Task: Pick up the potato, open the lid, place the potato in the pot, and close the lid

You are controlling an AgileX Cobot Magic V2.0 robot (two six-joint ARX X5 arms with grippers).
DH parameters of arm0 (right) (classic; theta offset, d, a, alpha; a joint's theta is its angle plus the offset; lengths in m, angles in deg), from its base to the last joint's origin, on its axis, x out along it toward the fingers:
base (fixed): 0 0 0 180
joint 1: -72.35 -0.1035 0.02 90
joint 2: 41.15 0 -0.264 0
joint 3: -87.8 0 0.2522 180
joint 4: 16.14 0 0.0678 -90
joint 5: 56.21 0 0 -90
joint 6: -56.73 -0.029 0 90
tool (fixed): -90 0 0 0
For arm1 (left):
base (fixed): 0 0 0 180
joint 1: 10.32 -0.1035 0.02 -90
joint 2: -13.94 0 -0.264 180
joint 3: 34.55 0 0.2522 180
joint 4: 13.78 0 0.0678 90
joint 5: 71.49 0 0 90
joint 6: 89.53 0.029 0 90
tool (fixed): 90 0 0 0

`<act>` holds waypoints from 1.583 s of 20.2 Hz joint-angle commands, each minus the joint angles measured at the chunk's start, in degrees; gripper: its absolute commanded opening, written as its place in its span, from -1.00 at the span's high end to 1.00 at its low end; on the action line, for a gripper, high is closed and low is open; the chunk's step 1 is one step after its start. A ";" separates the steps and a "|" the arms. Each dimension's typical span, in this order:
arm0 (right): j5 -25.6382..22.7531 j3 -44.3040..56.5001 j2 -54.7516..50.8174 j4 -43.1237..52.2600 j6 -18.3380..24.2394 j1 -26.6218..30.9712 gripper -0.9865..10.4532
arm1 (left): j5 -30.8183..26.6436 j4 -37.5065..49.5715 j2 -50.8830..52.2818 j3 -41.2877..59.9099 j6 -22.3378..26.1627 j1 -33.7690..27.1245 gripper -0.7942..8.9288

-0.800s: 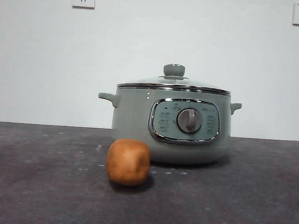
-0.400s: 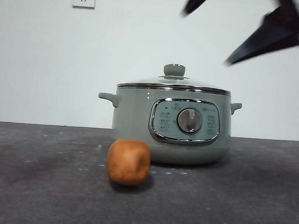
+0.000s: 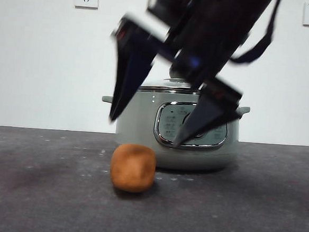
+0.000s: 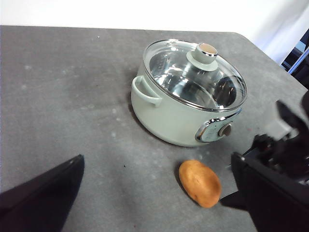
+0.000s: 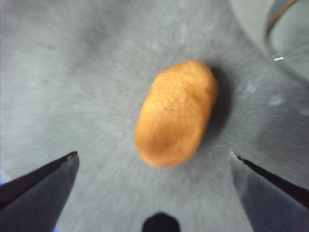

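Potato (image 3: 133, 167): orange-brown lump, lying free on the grey tabletop (image 3: 32, 192), just in front of the pot and slightly to one side of its dial panel. Nothing touches it.

Pot (image 3: 142, 136): pale sage-green cooker, standing upright behind the potato. Lid (image 4: 178, 72): clear glass, metal rim, seated on the pot with its knob at centre; not yet lifted.

Right gripper (image 3: 145, 131): above the potato, jaws spread wide and empty, one tip to either side of it in the right wrist view. That view is motion-blurred, so how high the tips hang above the tabletop cannot be judged closely.

Left gripper (image 4: 159, 193): set back, well apart from pot and potato, jaws released, holding nothing.

Step in hand: the first, picking up the potato; approach stage, no contact.

Next move calls for: lowering the right gripper until the jaws flank the potato's narrower sides, then clenching. The potato is rounded and may roll if one jaw meets it first.
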 commanded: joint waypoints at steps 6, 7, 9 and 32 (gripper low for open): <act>-3.50 -0.17 9.18 7.43 -3.48 -0.52 -0.29 | -0.07 0.46 -0.57 -0.11 0.07 0.42 -0.41; -3.82 -0.17 9.75 8.22 -3.48 -0.52 -0.14 | -0.04 0.48 -0.66 -0.11 0.07 0.42 -0.41; -3.80 -0.17 10.10 9.55 -3.45 -0.55 0.21 | -0.04 0.48 -0.66 -0.11 0.07 0.42 -0.41; -14.62 -0.37 -37.33 -15.37 3.28 -3.04 0.85 | 2.27 8.04 -15.39 -9.46 1.33 9.14 -0.41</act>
